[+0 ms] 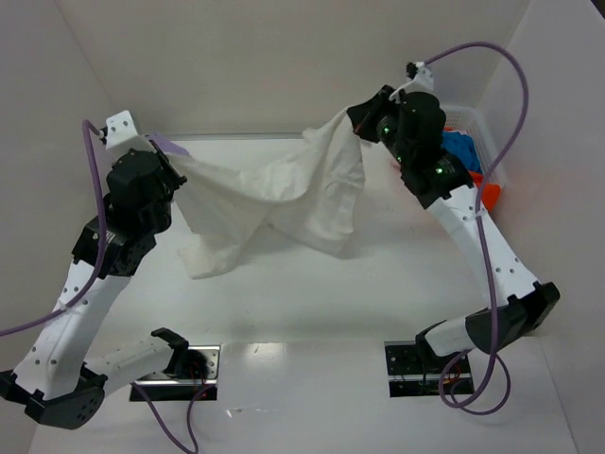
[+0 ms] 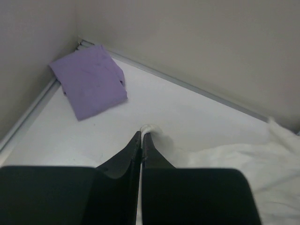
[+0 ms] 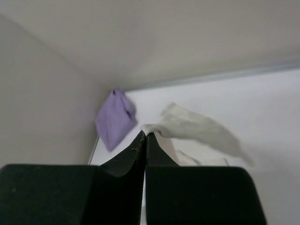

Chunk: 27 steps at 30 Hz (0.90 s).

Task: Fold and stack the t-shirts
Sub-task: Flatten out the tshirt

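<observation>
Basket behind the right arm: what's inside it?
A blue shirt and an orange-red shirt show in the basket; the right arm covers the rest.

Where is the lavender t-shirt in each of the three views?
Top external: the lavender t-shirt is just a sliver, upper left.
Left wrist: upper left, in the far corner.
Right wrist: left of centre.
Shared landmark: the off-white t-shirt is to its right in every view.
</observation>
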Tool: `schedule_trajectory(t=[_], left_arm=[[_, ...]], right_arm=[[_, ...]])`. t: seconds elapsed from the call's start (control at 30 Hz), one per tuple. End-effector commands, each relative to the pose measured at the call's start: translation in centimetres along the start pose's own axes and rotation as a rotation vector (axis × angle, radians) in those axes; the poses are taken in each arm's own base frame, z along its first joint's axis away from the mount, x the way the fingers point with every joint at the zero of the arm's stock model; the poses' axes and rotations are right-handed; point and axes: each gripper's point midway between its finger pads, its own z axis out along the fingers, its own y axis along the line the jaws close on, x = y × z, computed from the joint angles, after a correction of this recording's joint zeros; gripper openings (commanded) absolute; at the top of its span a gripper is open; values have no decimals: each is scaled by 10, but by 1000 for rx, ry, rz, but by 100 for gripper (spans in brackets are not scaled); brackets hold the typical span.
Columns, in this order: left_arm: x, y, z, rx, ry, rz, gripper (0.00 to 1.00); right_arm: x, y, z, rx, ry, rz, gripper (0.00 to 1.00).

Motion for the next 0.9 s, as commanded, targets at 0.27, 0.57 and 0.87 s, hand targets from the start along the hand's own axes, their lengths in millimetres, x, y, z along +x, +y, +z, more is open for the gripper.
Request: schedule_trajectory(t=[0.27,0.57,0.87], left_arm=[[-119,4,-3,-155,-298,-49,0],[-142,21,-7,-290,-364,-62,0],[-107,4,35,-241,-274,-46,0]], right_arm=[[-155,25,-62,106,-394,-109,0],[-204,-42,-121,354,-549,-125,0],[-172,-82,-132,468,-513,-100,0]])
